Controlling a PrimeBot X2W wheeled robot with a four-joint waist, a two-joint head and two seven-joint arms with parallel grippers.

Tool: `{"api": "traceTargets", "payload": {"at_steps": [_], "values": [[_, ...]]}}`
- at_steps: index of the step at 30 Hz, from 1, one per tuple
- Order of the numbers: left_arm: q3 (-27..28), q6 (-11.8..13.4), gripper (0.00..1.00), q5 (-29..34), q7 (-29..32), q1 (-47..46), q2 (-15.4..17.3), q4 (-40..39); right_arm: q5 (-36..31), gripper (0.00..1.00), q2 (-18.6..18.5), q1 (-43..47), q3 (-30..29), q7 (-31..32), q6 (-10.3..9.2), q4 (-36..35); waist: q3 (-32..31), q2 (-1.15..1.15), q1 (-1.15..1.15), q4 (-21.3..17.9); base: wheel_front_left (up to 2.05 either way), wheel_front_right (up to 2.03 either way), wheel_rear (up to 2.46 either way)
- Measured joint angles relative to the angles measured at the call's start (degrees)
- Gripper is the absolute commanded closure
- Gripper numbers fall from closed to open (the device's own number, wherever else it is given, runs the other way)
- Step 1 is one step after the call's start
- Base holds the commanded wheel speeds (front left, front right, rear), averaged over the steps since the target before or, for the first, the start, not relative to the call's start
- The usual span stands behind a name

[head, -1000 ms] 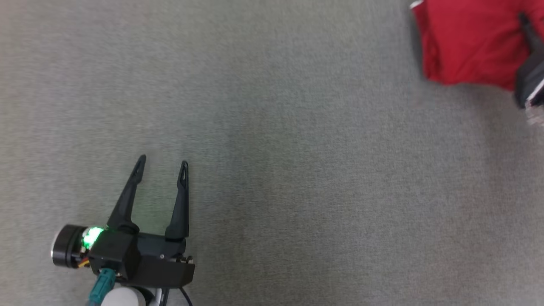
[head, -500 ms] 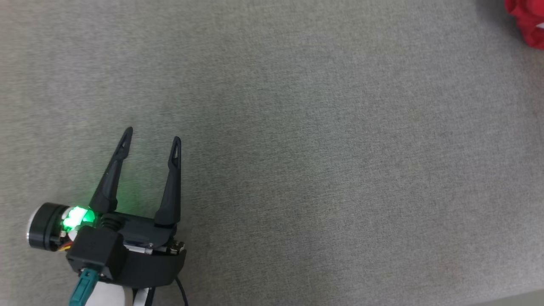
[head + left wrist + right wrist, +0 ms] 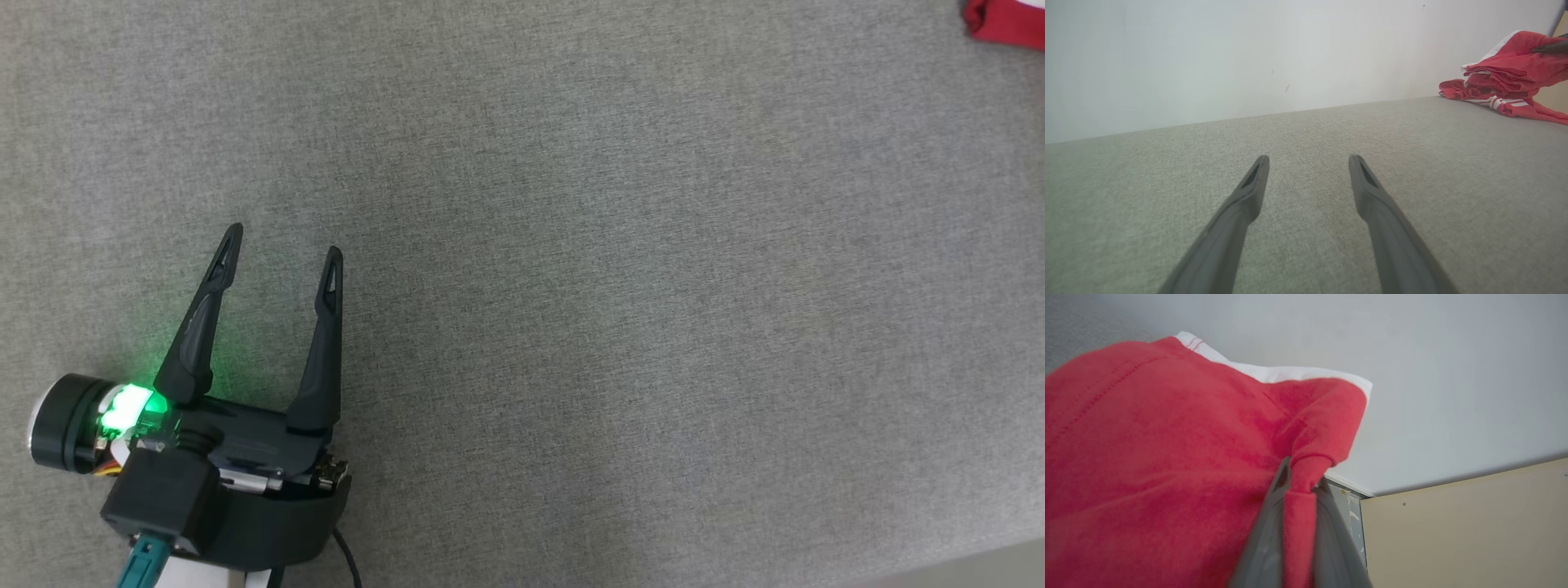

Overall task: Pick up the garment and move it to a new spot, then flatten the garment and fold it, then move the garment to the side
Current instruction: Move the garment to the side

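Note:
The garment [image 3: 1167,457] is red cloth with white trim. A fold of it is pinched between the fingers of my right gripper [image 3: 1301,477], which is shut on it. In the left wrist view the garment [image 3: 1506,77] is bunched at the far right of the grey surface, its top lifted by a dark fingertip [image 3: 1549,48]. A red corner of the garment [image 3: 1004,20] shows at the head view's top right. My left gripper [image 3: 279,253] hovers open and holding nothing at the lower left, far from the cloth.
A grey fabric surface [image 3: 571,286] spreads across the head view, its front edge [image 3: 963,559] at the lower right. A pale wall [image 3: 1249,53] rises behind it. A beige panel [image 3: 1466,531] stands at the right in the right wrist view.
The head camera has swung, so the garment slid from the upper right to just the top right corner. The left gripper sits slightly higher and further left in the picture, still open.

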Motion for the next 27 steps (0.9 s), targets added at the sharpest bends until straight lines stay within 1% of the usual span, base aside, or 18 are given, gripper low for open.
{"api": "traceTargets", "payload": {"at_steps": [1,2,3,4,15,16,21,24,27], "values": [[0.01,-0.01,0.00,0.00,-0.02,-0.01,0.01,-0.04,-0.53,1.00,0.03,-0.33,0.01,0.01,0.00,0.29,0.11,0.00,0.00,0.15,0.00,0.00,0.00],[0.03,-0.01,0.00,0.00,-0.04,-0.03,0.01,-0.10,-1.18,0.83,0.09,-0.72,0.00,0.14,0.00,0.66,0.22,0.00,0.00,0.31,0.00,0.00,0.00],[0.05,-0.01,0.00,-0.01,-0.04,-0.03,0.00,-0.16,-1.82,0.45,0.14,-1.03,-0.03,0.15,0.00,1.00,0.30,0.00,0.00,0.45,0.00,0.00,0.00],[0.04,-0.01,0.00,-0.01,-0.04,-0.03,-0.01,-0.24,-2.66,0.00,0.20,-1.29,-0.15,-0.12,0.00,1.34,0.40,0.00,0.00,0.55,0.00,0.00,0.00],[0.83,0.05,0.00,-0.05,-0.04,0.04,-0.38,0.30,-8.68,0.00,2.48,-3.37,-3.30,-1.29,0.00,3.91,-0.39,0.00,0.00,0.37,0.00,0.00,0.00],[1.05,0.05,0.00,-0.22,-0.04,0.16,-0.58,0.85,-9.56,0.00,2.83,-3.67,-4.26,-2.09,0.00,3.91,-0.93,0.00,0.00,0.28,0.00,0.00,0.00],[1.75,0.16,0.00,-0.81,-0.03,0.71,-1.38,2.61,-9.50,0.00,5.19,-3.50,-8.43,-5.92,0.00,3.18,-3.14,0.00,0.00,0.23,0.00,0.00,0.00],[2.74,0.57,0.00,-1.24,0.02,2.29,-1.97,4.13,-9.79,0.00,6.64,-1.68,-10.58,-8.36,0.00,1.56,-5.17,0.00,0.00,0.37,0.00,0.00,0.00],[4.07,1.09,0.00,-1.80,0.03,4.15,-2.49,5.69,-9.46,0.00,8.42,2.01,-13.71,-9.87,0.00,-0.63,-7.67,0.00,0.00,0.66,0.00,0.00,0.00]]}}
